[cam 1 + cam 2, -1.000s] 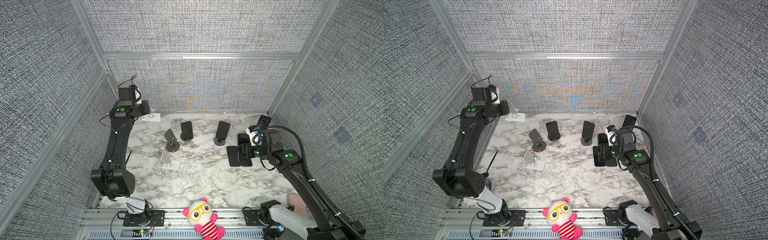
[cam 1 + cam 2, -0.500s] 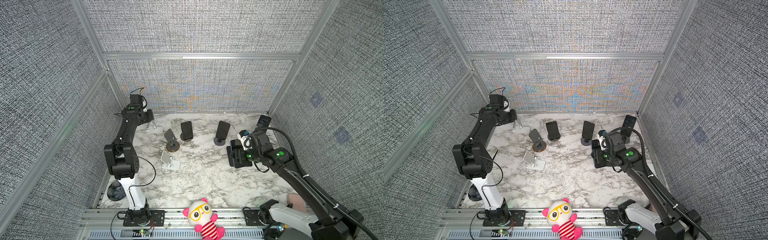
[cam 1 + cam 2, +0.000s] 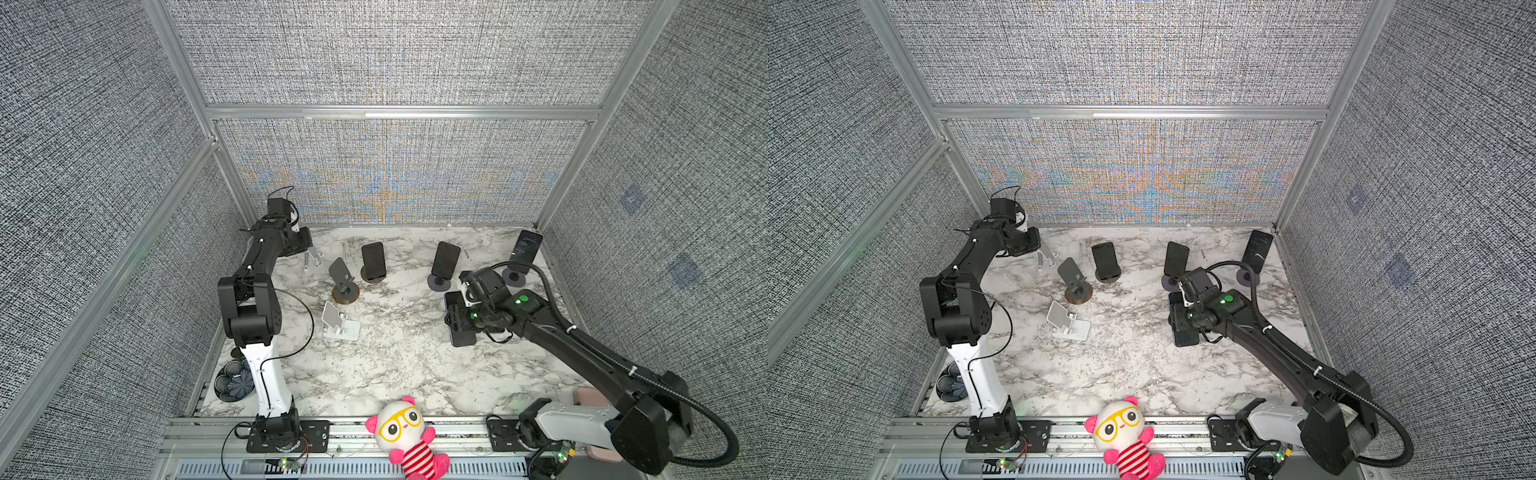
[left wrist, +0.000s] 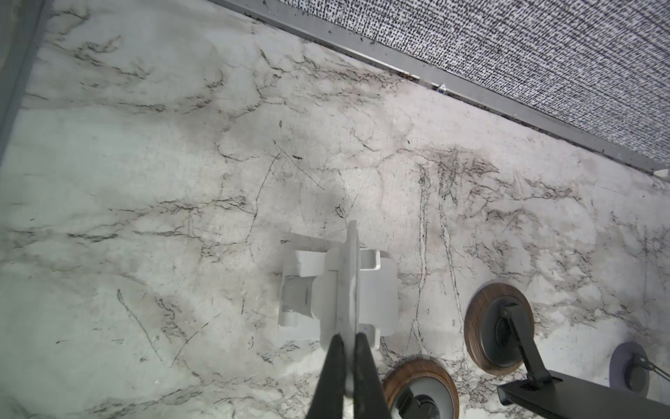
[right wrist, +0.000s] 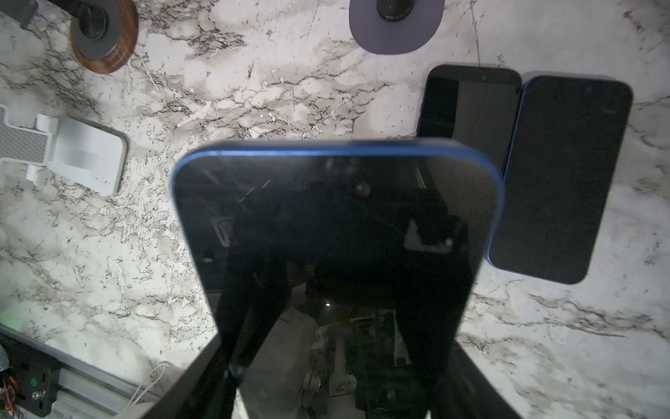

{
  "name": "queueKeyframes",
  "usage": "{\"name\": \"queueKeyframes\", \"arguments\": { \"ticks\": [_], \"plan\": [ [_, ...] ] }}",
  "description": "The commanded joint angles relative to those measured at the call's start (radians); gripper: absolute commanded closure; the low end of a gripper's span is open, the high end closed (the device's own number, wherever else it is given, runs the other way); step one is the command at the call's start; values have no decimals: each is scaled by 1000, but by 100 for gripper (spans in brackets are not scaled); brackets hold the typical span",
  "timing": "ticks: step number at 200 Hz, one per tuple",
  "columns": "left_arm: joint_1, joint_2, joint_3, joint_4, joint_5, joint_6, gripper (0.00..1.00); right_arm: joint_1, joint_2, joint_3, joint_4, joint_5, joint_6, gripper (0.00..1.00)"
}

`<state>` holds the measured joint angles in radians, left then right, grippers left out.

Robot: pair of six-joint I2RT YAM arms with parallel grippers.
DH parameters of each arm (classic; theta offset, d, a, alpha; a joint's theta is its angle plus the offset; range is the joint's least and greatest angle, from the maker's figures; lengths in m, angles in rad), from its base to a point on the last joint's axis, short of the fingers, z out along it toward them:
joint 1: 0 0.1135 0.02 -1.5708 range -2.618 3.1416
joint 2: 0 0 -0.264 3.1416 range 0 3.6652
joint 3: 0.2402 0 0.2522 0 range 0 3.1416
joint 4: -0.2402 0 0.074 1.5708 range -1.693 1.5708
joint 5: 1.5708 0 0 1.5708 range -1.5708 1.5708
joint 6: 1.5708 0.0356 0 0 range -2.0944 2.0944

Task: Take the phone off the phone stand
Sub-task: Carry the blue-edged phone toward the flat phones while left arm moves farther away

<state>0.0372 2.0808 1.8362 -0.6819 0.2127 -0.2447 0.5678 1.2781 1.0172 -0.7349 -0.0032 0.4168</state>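
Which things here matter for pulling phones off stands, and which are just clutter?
Job: blue-edged phone in the right jaws; white stand in the left jaws; three phones on stands.
Lying about: plush toy; two flat phones; two empty stands.

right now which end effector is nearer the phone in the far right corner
Right. The right end effector sits in front of the corner phone, holding a blue phone; the left end effector is across the table, clamping a white stand.
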Motion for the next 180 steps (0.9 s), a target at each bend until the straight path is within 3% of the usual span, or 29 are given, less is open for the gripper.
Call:
{"name": "queueKeyframes", "arguments": {
  "ticks": [1, 11, 41, 85, 135, 180],
  "plan": [
    [0, 3, -14, -1, 16, -1, 100, 4, 43, -11, 73, 32, 45, 62],
    [1, -1, -17, -3, 13, 4, 99, 4, 70, -15, 105, 34, 55, 63],
    [1, -27, -18, -24, 13, 21, 67, 5, 148, -15, 176, 49, 76, 64],
    [1, -78, -12, -50, 45, 44, 41, 5, 250, -16, 251, 118, 68, 64],
    [0, -170, -28, -60, 98, 61, 37, 6, 337, -44, 365, 158, 80, 63],
    [0, -366, -140, -23, 108, 75, 36, 6, 413, -31, 420, 187, 78, 60]
  ]
}}
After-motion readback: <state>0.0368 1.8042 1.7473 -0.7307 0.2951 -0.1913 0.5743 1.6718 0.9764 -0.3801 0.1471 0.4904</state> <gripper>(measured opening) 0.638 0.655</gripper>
